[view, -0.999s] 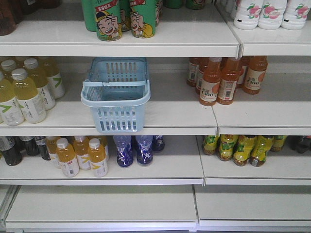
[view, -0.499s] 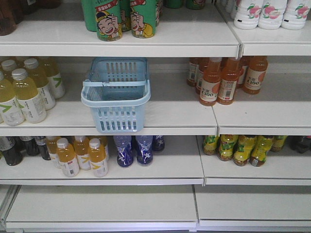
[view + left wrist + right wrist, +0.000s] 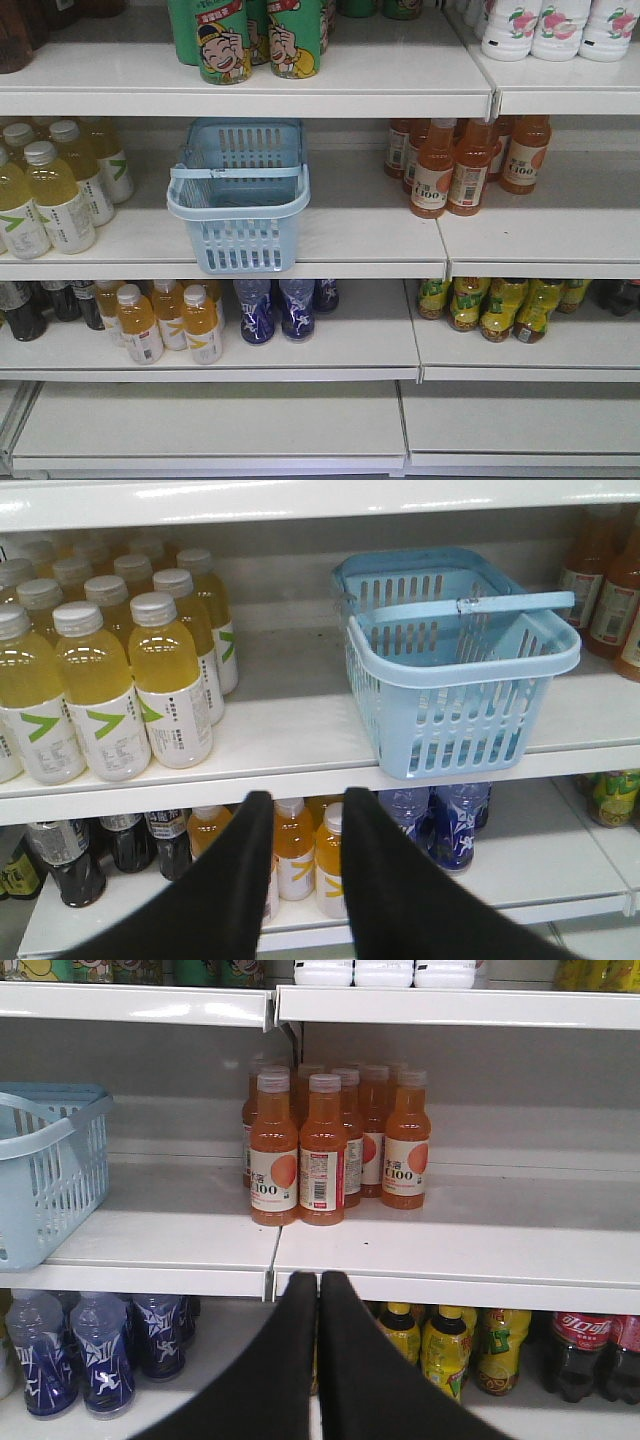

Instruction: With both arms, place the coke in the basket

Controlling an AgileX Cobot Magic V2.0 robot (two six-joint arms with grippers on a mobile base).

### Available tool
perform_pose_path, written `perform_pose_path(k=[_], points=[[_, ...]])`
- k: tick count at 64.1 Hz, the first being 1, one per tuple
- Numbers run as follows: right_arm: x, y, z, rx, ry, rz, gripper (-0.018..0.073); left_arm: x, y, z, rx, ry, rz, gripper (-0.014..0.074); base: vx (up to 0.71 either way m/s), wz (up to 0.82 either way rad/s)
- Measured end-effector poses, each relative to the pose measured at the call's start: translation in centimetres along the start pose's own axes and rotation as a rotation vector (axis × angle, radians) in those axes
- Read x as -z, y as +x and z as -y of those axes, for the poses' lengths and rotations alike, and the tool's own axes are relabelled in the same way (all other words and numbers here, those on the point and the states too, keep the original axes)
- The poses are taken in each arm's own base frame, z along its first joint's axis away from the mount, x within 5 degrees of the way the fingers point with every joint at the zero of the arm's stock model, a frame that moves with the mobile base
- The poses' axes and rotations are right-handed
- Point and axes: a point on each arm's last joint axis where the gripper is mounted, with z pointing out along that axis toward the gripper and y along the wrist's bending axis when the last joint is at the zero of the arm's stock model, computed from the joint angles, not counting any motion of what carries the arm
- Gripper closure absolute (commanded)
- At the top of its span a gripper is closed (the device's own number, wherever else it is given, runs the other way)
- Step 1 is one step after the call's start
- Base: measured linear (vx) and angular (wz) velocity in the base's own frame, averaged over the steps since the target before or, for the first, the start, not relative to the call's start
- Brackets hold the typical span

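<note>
The left claw (image 3: pixel 307 808) is released, its fingers parted with nothing between them. The basket (image 3: pixel 455 715) stands above it and to its right on the middle shelf, handle lying across its top. The right claw (image 3: pixel 318 1282) is clenched on nothing, fingers pressed together. The coke (image 3: pixel 583 1350) stands upright, long axis vertical, on the lower shelf, down and well to the right of this claw, past the yellow-green bottles (image 3: pixel 445 1345). The right claw is plainly the nearer one, so the pick likely falls to it.
</note>
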Motion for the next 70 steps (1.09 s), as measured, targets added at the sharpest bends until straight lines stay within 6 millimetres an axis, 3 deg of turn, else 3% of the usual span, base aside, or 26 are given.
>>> perform_pose_path(k=[12, 28, 46, 55, 70], points=[[0.0, 0.0, 0.0, 0.000, 0.000, 0.000, 0.0568, 0.1, -0.4, 0.0, 0.001, 0.001, 0.011, 0.0105, 0.00, 0.00], [0.0, 0.0, 0.0, 0.000, 0.000, 0.000, 0.0568, 0.1, -0.5, 0.1, 0.105, 0.013, 0.025, 0.0094, 0.00, 0.00], [0.0, 0.0, 0.0, 0.000, 0.000, 0.000, 0.0568, -0.1, -1.5, 0.2, 0.632, 0.055, 0.120, 0.0094, 0.00, 0.00], [0.0, 0.0, 0.0, 0.000, 0.000, 0.000, 0.0568, -1.6, -2.2, 1.1, 0.772, 0.093, 0.049, 0.0094, 0.00, 0.00], [0.0, 0.0, 0.0, 0.000, 0.000, 0.000, 0.0568, -6.7, -4.2, 3.3, 0.930, 0.112, -0.093, 0.0094, 0.00, 0.00]])
